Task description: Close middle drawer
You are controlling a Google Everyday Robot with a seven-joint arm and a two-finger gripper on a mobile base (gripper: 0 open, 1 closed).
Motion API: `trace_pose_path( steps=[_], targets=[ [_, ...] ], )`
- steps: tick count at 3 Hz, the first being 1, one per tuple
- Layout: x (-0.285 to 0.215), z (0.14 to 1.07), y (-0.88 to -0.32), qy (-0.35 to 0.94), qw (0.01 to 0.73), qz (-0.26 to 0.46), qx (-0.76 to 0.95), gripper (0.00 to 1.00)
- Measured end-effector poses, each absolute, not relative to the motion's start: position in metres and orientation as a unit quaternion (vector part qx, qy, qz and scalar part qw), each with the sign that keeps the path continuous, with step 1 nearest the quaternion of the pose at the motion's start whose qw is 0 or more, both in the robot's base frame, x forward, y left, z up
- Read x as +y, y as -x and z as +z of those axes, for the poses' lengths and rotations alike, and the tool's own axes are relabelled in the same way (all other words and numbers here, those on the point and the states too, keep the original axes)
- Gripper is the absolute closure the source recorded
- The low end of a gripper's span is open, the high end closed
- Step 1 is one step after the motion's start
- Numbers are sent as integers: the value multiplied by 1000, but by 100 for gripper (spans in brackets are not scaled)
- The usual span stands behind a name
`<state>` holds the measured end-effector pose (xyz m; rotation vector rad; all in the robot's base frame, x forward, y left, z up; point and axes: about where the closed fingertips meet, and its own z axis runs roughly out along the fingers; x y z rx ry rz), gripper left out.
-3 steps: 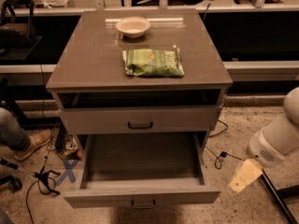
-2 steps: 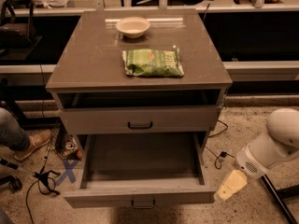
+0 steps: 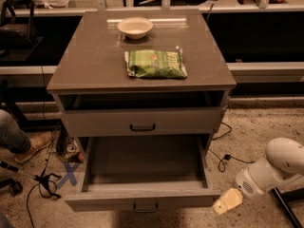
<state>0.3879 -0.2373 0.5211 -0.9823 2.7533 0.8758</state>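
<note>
Beside open middle drawer [image 3: 142,198], pincer [image 3: 227,202], speckled floor [image 3: 249,134]

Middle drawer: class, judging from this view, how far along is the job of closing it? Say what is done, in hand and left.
Done: nothing yet; the middle drawer stands pulled far out, inner box exposed. In hand: the gripper sits low beside its right front corner, contact unclear. Left: push the front in flush with the cabinet.

Resembles a robotics lab: speckled floor [image 3: 259,127] strewn with black cables [image 3: 221,163], cream robot tool [image 3: 227,204] low at right.
</note>
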Motion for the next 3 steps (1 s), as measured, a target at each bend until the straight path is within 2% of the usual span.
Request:
trace_pose_path(
  steps=[2, 3],
  targets=[
    [-224, 488, -355, 266, 45, 311, 911, 0],
    [-209, 475, -345, 262, 35, 315, 912, 18]
  ],
)
